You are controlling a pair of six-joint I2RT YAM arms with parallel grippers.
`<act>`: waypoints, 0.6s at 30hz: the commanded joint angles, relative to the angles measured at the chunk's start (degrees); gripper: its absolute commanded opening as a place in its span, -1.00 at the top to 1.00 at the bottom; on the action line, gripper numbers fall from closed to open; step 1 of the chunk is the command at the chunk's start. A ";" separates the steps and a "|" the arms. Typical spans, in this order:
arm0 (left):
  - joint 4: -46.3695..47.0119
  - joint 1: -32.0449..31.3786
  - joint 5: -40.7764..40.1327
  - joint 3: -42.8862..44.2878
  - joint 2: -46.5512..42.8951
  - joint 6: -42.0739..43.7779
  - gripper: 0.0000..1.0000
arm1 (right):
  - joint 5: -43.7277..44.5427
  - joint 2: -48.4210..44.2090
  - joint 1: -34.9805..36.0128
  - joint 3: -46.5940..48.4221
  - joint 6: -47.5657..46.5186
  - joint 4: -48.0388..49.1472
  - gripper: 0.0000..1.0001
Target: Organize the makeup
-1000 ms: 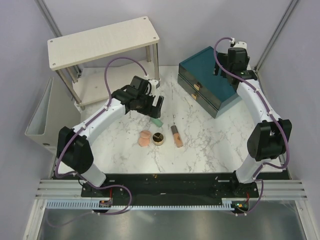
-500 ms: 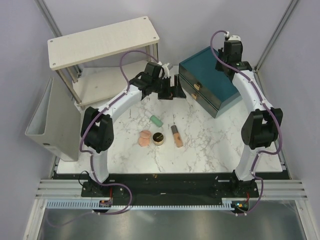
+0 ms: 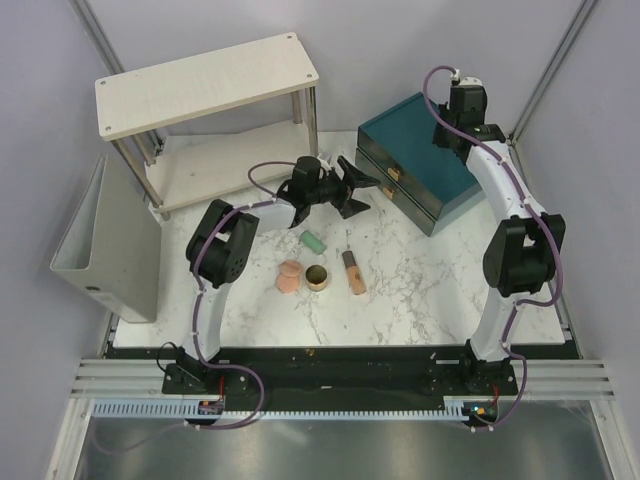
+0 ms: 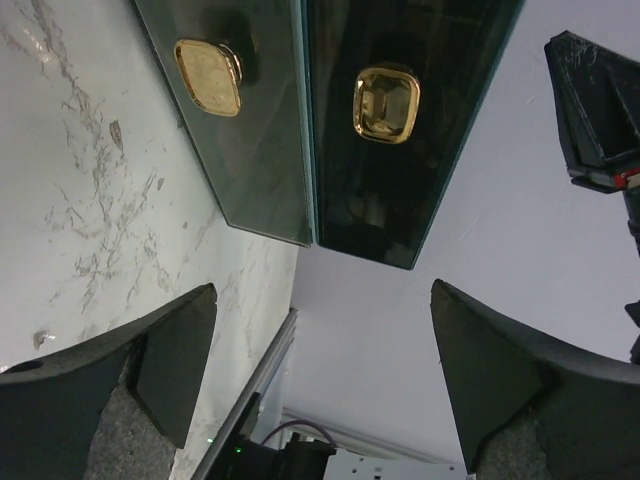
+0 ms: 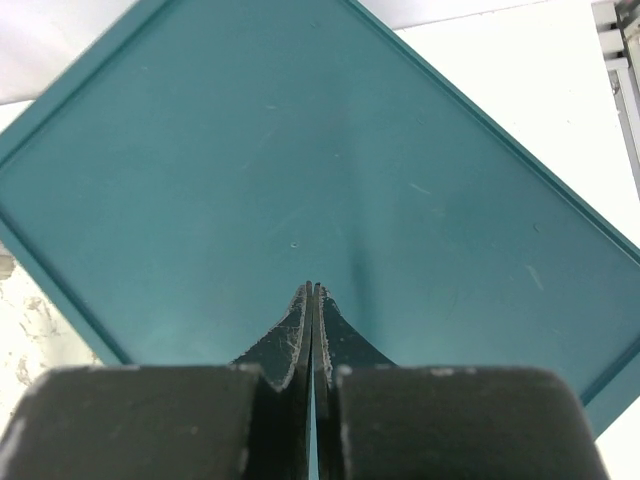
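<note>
The makeup lies mid-table: a peach-pink sponge (image 3: 289, 276), a gold-rimmed pot (image 3: 317, 277), a peach tube with a dark cap (image 3: 352, 272) and a mint-green piece (image 3: 314, 242). My left gripper (image 3: 369, 196) is open and empty, lying low beyond the makeup and facing the drawer fronts of the teal box (image 3: 415, 140). In the left wrist view the left gripper (image 4: 325, 300) faces two gold knobs (image 4: 208, 77) (image 4: 386, 104); neither sits between its fingers. My right gripper (image 3: 441, 143) is shut with nothing in it, just above the box lid (image 5: 300, 150); the right gripper's (image 5: 312, 290) tips press together.
A pale wooden two-tier shelf (image 3: 205, 80) stands at the back left. A grey bin (image 3: 95, 250) stands on the table's left edge. The teal box fills the back right corner beside the frame post.
My left arm has swung from above the mint piece to the right, up to the drawer fronts, still open. My right gripper has shut over the box lid.
</note>
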 commanded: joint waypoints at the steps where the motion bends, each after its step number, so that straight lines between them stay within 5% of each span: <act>1: 11.36 -0.24 1.90 5.14 3.41 -10.56 -0.86 | -1.78 1.19 -0.99 -0.09 0.27 0.28 1.00; 18: 7.07 -1.29 -0.82 18.15 12.55 -10.12 -0.45 | -6.44 5.49 -2.05 -0.26 2.64 0.02 1.00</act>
